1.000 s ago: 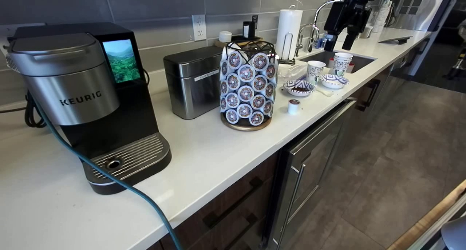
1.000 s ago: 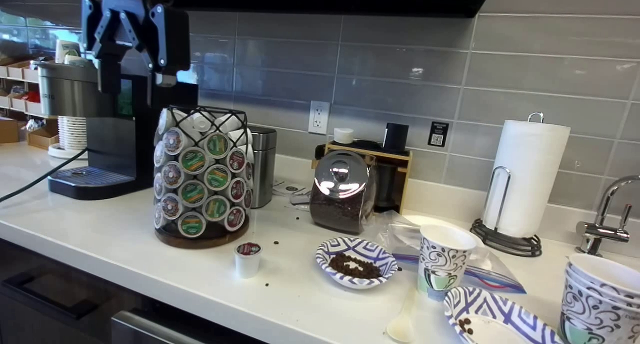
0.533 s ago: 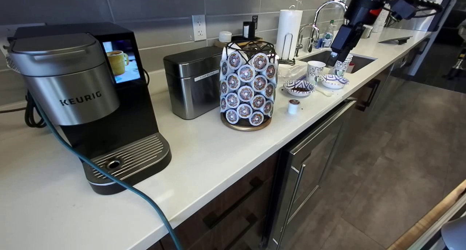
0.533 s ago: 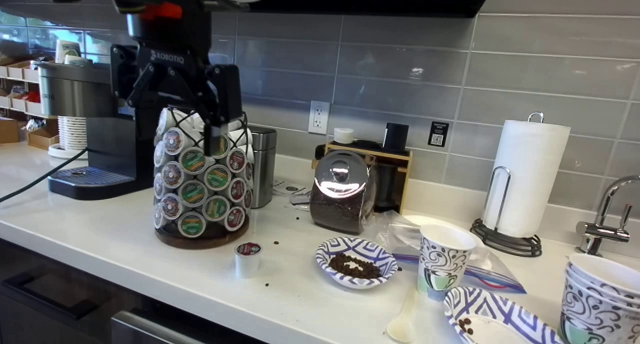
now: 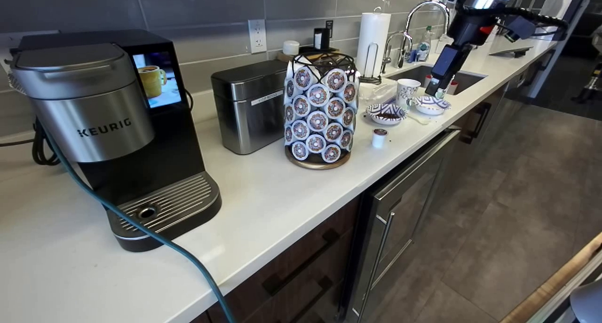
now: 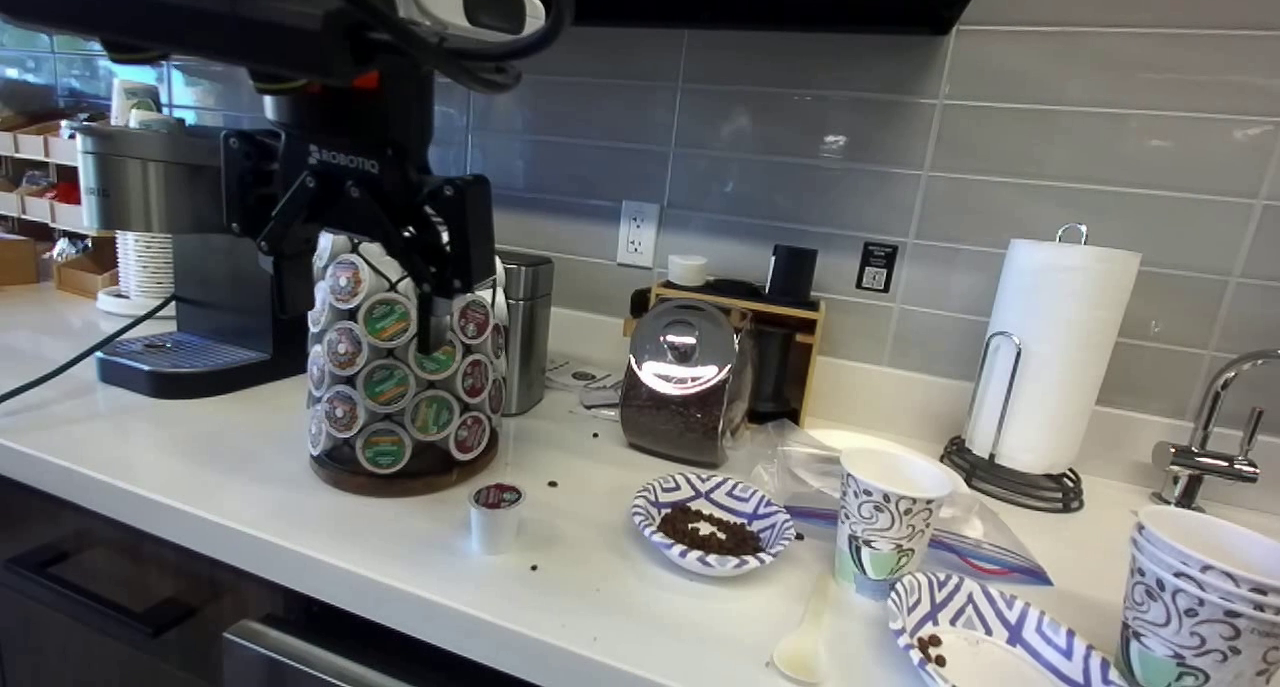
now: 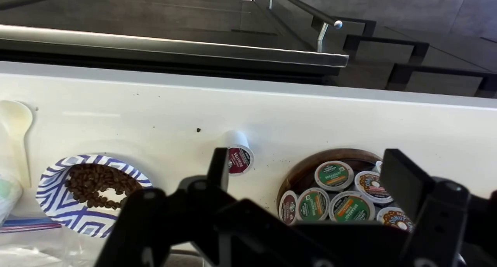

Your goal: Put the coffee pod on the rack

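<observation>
While the fingers [image 7: 217,166] hang spread wide above the surface [image 6: 600,612] with nothing in their grip, the pod [image 6: 495,523] stands upright, lid up, between the rack [image 6: 430,465] and the bowl [image 6: 715,564] of beans [image 6: 738,541], touching neither.

Cannot fully see the rack [image 6: 400,484] behind the hand [image 6: 362,319] in an exterior view, nor the stacked cups [image 6: 1200,617], cut off at right. Cannot identify tiny specks [image 7: 159,96] near the front edge of the table [image 7: 349,123].
</observation>
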You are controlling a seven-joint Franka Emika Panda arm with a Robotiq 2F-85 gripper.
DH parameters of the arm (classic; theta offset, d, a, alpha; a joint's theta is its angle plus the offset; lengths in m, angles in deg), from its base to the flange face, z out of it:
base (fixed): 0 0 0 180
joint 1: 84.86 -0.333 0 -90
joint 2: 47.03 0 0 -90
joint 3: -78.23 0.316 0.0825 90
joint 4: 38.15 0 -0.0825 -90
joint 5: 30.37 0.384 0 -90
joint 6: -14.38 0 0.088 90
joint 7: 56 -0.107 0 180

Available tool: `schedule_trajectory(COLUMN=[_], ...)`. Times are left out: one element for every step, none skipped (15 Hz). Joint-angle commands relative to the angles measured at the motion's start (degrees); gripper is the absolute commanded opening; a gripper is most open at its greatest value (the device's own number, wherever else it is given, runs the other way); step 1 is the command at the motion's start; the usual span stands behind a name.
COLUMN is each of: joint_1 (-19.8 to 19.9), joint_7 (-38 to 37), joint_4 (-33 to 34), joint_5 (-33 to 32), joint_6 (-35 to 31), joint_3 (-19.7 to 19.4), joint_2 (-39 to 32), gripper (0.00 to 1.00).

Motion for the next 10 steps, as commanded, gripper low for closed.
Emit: schedule_trajectory(joint_1=[-0.3,-0.4,-0.3,-0.4,0.0,-0.1,-0.1,-0.2,-0.1,-0.1], joint_7=[0.7,1.6,2.1,3.3,3.5,4.6,5.3,6.4,6.9,7.7], joint_4=[0.3,0.5,0.9,1.3,1.7,2.1,2.4,2.9,3.4,3.8], joint_5=[0.6,0.8,0.3,0.0,-0.9,-0.8,-0.6,-0.6,-0.5,0.0], joint_6=[-0.8,-1.6,-2.2,-2.9,-3.6,-4.8,-5.7,-6.4,-7.0,-7.9], joint_3=[-0.8,-1.3,-1.3,-1.7,-1.5,-1.8,-2.0,-2.1,-2.0,-2.0], joint_2=[-1.3,-2.2,-3.2,-4.4,-5.8,-7.4,-8.7,-10.4,-11.9,-13.6], gripper=[1.00,1.00,1.00,1.00,1.00,1.00,1.00,1.00,1.00,1.00])
